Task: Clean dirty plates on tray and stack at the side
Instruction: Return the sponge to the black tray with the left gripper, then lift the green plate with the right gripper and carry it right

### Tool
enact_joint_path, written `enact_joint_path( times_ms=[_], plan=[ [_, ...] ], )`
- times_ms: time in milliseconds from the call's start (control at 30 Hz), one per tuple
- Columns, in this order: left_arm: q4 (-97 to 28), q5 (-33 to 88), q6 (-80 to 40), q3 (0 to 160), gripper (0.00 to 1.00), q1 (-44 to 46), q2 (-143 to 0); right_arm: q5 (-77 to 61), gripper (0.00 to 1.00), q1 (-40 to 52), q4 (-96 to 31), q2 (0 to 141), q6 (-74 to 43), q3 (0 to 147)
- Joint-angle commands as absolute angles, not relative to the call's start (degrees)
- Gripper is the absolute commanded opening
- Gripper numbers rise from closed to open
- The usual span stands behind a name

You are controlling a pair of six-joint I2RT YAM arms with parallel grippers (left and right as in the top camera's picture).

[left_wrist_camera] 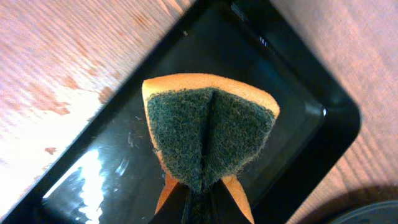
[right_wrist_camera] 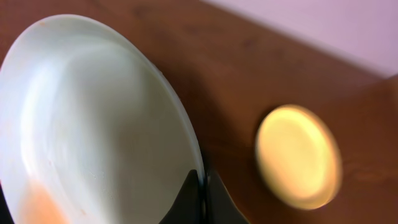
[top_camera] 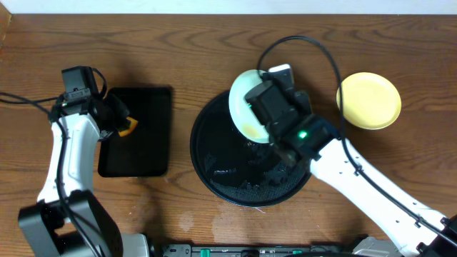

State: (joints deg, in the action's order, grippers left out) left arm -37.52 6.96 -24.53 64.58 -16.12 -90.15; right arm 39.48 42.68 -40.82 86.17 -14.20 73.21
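My right gripper [right_wrist_camera: 200,186] is shut on the rim of a pale mint-white plate [right_wrist_camera: 93,124], holding it tilted above the far edge of the round black tray [top_camera: 214,175]. An orange smear [right_wrist_camera: 37,202] marks the plate's lower left. From overhead the plate [top_camera: 240,100] shows partly under the right wrist. A pale yellow plate [top_camera: 368,100] lies on the table to the right, blurred in the right wrist view [right_wrist_camera: 300,155]. My left gripper [left_wrist_camera: 202,199] is shut on a folded orange sponge [left_wrist_camera: 208,134] with a dark green scouring face, over the rectangular black tray [left_wrist_camera: 298,87].
The rectangular black tray [top_camera: 146,135] lies at the left on the wooden table. A black cable [top_camera: 300,46] loops over the right arm. Wet patches glisten inside the round tray [top_camera: 250,189].
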Motion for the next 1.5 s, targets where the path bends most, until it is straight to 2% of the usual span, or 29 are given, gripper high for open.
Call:
enact_joint_path(
  times_ms=[0,367,700,967,1100,1233,1367,1467],
  plan=[
    [-37.06,8.60,-22.50,64.73,0.08,-16.36,-94.30,55.05,0.01,46.96,-39.48,84.90,-5.78,75.44],
    [-36.82,14.37,-19.88,64.73,0.08,-16.38,-101.91,78.61,0.01,53.39,-30.72,84.90,8.60,75.44],
    [-36.82,14.35,-19.88,64.73,0.08,-16.38,-101.91,80.42,0.01,53.91,-23.77,84.90,16.58,75.44],
    [-36.84,14.35,-19.90,64.73,0.08,-16.38,-101.91,80.77,0.01,53.93,-23.33,84.93,16.14,75.44],
    [-36.84,14.35,-19.90,64.73,0.08,-16.38,-101.91,80.66,0.01,53.93,-23.51,84.93,9.65,75.44],
    [-36.88,14.35,-19.90,64.73,0.08,-16.38,-101.91,71.26,0.01,53.60,-28.01,84.86,-1.80,75.44],
    [-37.12,14.35,-19.90,64.73,0.08,-16.38,-101.91,47.44,0.01,49.54,-36.16,84.84,-15.70,75.44],
    [-37.12,14.35,-19.90,64.73,0.08,-16.36,-101.91,31.03,0.01,42.37,-40.23,84.55,-26.50,75.44]
  ],
)
